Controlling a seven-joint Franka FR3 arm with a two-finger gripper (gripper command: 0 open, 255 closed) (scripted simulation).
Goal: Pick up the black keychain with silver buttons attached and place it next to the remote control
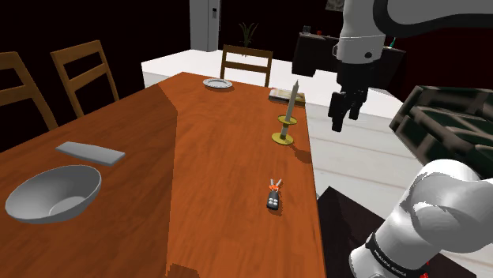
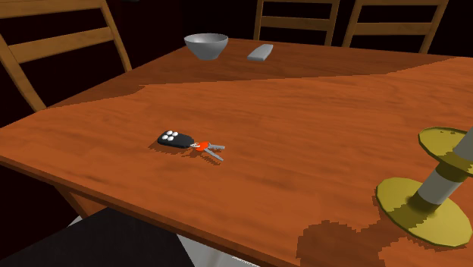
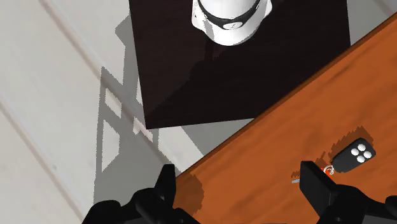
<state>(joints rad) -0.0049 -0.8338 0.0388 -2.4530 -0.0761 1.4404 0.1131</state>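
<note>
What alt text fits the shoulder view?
A black keychain with keys lies near the wooden table's edge on the view's right; the open black gripper hangs raised at upper right, beside a candlestick. A flat grey remote and a grey bowl sit at the view's far left.

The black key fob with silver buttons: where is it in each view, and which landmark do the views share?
Shoulder view: the black key fob with silver buttons lies lower middle, near the right-hand edge of the brown wooden table.
Second exterior view: the fob is left of centre, near the front edge.
Wrist view: the fob lies just beyond one finger of the open gripper.
Shared landmark: the orange ring joining fob and keys.
</note>
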